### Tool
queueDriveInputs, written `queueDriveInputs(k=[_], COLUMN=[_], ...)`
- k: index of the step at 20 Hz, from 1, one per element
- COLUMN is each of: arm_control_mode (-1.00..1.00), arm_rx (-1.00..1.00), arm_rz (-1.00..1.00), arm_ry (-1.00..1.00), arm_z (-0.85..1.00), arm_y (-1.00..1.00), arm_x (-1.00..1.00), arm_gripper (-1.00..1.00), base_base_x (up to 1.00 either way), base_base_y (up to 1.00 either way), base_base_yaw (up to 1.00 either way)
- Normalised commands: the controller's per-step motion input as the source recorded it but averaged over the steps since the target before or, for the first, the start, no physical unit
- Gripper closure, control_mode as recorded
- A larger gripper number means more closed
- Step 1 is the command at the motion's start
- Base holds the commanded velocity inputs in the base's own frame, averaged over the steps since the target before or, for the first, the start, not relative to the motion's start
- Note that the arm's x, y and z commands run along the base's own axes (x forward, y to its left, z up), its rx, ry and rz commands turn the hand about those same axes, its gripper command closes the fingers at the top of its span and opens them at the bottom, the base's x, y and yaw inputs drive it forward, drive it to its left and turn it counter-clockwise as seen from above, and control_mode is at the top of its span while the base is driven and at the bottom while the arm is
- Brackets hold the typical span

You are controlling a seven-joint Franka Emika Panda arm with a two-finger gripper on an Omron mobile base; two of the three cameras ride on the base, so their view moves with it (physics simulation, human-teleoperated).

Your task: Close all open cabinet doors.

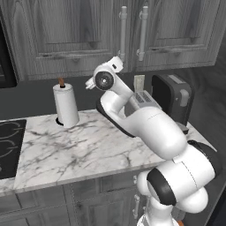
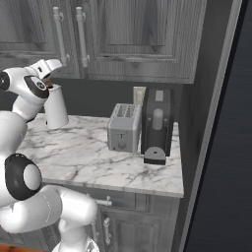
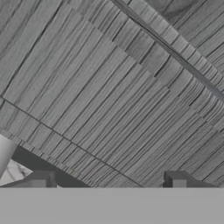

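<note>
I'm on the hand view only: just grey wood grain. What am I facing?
Observer: The left wall-cabinet door, near its bottom edge; the gripper is raised just in front of it.
Operator: Is it open?
Observer: It looks flush with the neighbouring door, handles side by side.
Operator: What's below?
Observer: A paper towel roll on the marble counter.

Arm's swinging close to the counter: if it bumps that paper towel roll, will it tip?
Probably yes. The paper towel roll stands tall and upright on a narrow base, so a high knock could topple it. It looks light, so it may slide on the smooth marble counter. On its side it would roll.
</note>
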Motion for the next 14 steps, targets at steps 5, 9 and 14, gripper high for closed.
queueDriveInputs(k=[5,9,14], arm_control_mode=[-1.0,-1.0,-1.0], arm_rx=[0.0,0.0,0.0], arm_rz=[0.0,0.0,0.0], arm_ry=[0.02,0.05,0.06], arm_z=[0.01,0.0,0.0], arm_y=[-0.09,-0.04,-0.02], arm_x=[0.37,0.34,0.32], arm_gripper=[-1.0,-1.0,-1.0], base_base_x=[0.0,0.0,0.0], base_base_y=[0.0,0.0,0.0], base_base_yaw=[0.0,0.0,0.0])
